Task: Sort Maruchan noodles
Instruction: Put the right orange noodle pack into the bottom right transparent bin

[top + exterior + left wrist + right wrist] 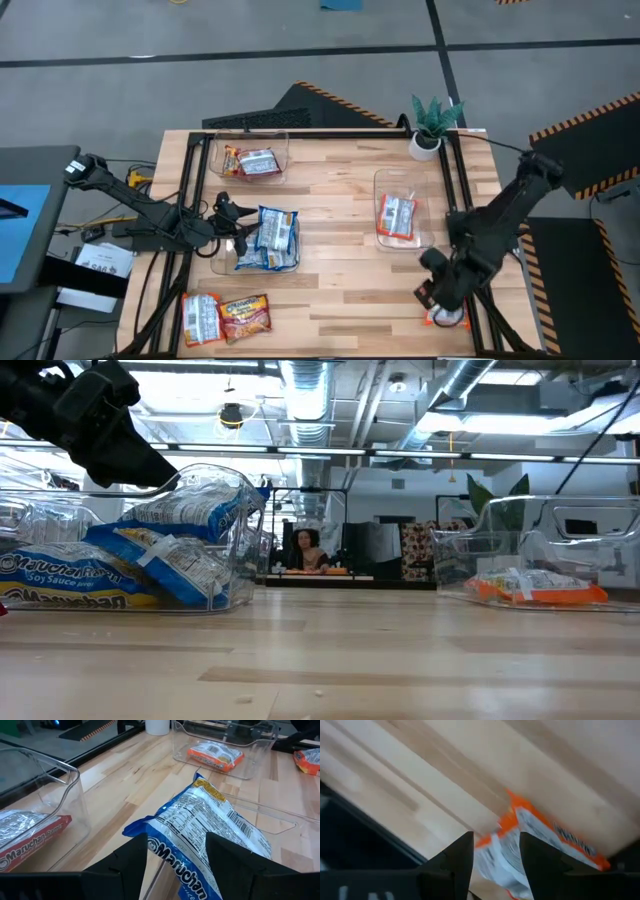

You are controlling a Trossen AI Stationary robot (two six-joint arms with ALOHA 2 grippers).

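Note:
A clear bin (225, 268) in the table's left half holds blue-and-white noodle packets (272, 240). My left gripper (232, 235) reaches it from the left and is part open at one blue packet (200, 815), which slants up over the others (195, 510). My right gripper (440, 298) is at the table's near right corner, part open over an orange packet (447, 318). A far-left bin holds red packets (255, 160). A right bin holds one orange packet (398, 218). Two loose packets (200, 318) (245, 315) lie flat at the near left. My left gripper (177, 855) is at the blue packet's near end (175, 847) with its two fingers apart, coming roughly level from the table's left. The packet sits tilted; its far end (207, 787) reaches out over the bin. My right gripper (496, 855) is open over the orange packet, coming from above and pointing down. The packet (555, 837) stretches away over the wood. It is not lifted.
A potted plant (432, 125) stands at the far right corner. The dark frame rails (470, 200) run along the table's edges. Bare wood (340, 280) lies between the blue bin and the right bin (385, 178). A person sits in the room beyond (305, 550).

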